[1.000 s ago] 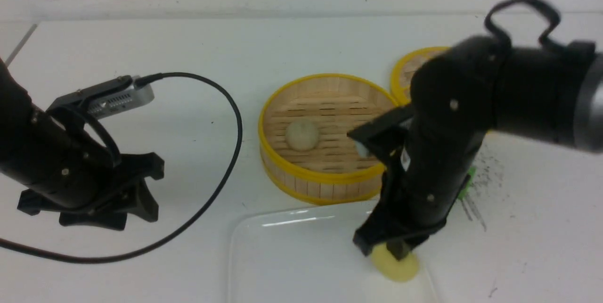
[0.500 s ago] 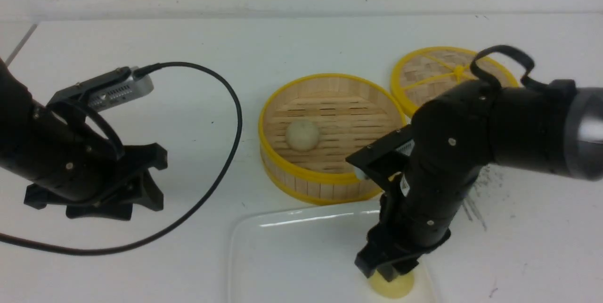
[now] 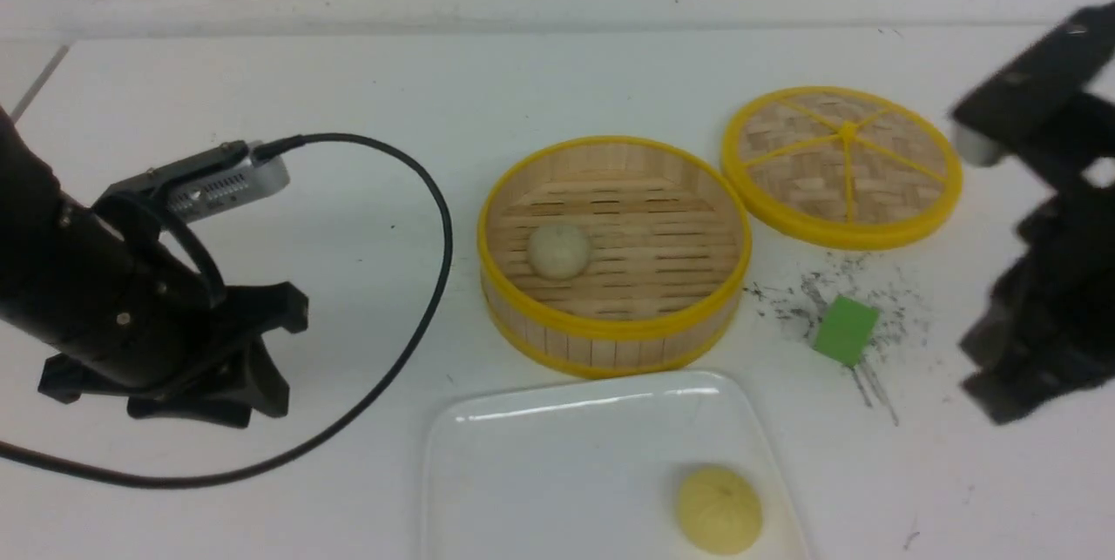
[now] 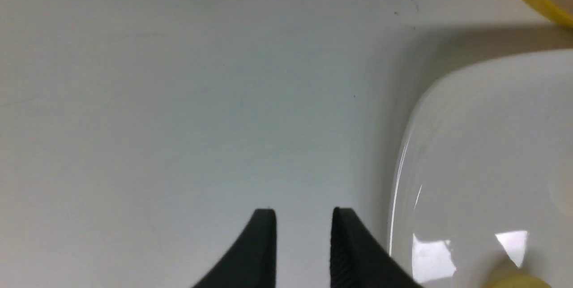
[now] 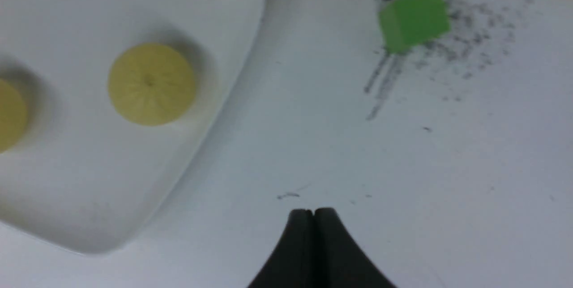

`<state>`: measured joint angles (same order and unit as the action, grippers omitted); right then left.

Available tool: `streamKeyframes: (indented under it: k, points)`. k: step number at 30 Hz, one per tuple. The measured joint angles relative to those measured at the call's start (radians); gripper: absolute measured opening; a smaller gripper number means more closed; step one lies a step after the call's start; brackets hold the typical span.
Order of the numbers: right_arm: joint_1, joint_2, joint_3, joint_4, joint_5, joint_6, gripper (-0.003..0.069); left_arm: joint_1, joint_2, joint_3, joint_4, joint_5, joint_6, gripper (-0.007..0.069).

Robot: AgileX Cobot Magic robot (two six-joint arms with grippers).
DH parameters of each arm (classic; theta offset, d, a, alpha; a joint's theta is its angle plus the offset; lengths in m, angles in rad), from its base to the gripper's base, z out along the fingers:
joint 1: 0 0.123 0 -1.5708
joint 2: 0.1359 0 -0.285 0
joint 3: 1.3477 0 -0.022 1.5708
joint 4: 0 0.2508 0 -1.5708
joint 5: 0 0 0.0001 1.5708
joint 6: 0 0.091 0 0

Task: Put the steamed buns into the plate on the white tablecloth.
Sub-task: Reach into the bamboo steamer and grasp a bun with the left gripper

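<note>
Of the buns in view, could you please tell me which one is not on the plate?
The off-white bun: it alone sits inside the bamboo steamer, while the yellow ones rest on the plate.

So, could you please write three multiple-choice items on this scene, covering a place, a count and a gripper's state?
1. Where is the pale beige bun?
A) on the plate
B) in the steamer basket
C) on the woven lid

2. How many yellow buns show in the right wrist view?
A) none
B) one
C) two

3. How is the right gripper?
A) shut
B) wide open
C) holding the green cube

1: B, the bun lies inside the steamer basket.
2: C, two sit on the plate.
3: A, the right gripper's fingertips meet.
</note>
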<state>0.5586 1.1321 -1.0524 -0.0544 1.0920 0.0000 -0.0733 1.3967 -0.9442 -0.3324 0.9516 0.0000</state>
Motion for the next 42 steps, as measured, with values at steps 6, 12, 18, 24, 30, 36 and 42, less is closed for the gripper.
streamKeyframes:
  k: [6, 12, 18, 24, 30, 36, 42]
  points:
    - [-0.08, -0.265, 0.241, -0.008, -0.118, 0.052, -0.0015, -0.06, 0.004, -0.068, -0.01, 0.028, 0.0, 0.0007]
    - [-0.087, -0.5, 0.504, -0.008, -0.278, 0.163, -0.0015, -0.295, 0.135, -0.306, 0.045, 0.035, -0.103, 0.0002]
    - [-0.087, -0.587, 0.552, -0.008, -0.333, 0.193, -0.0011, -0.416, 0.344, -0.551, 0.171, 0.067, -0.232, 0.0062]
    - [-0.087, -0.615, 0.552, -0.008, -0.342, 0.196, -0.0011, -0.483, 0.629, -0.885, 0.297, 0.124, -0.298, 0.0271]
    - [-0.087, -0.615, 0.552, -0.011, -0.346, 0.197, -0.0008, -0.49, 0.815, -1.092, 0.341, 0.15, -0.306, 0.0414]
    - [-0.087, -0.615, 0.552, -0.011, -0.351, 0.197, -0.0006, -0.49, 0.887, -1.127, 0.394, 0.15, -0.307, 0.0419]
    - [-0.087, -0.615, 0.552, -0.011, -0.352, 0.197, 0.0, -0.49, 0.911, -1.137, 0.405, 0.173, -0.307, 0.0243]
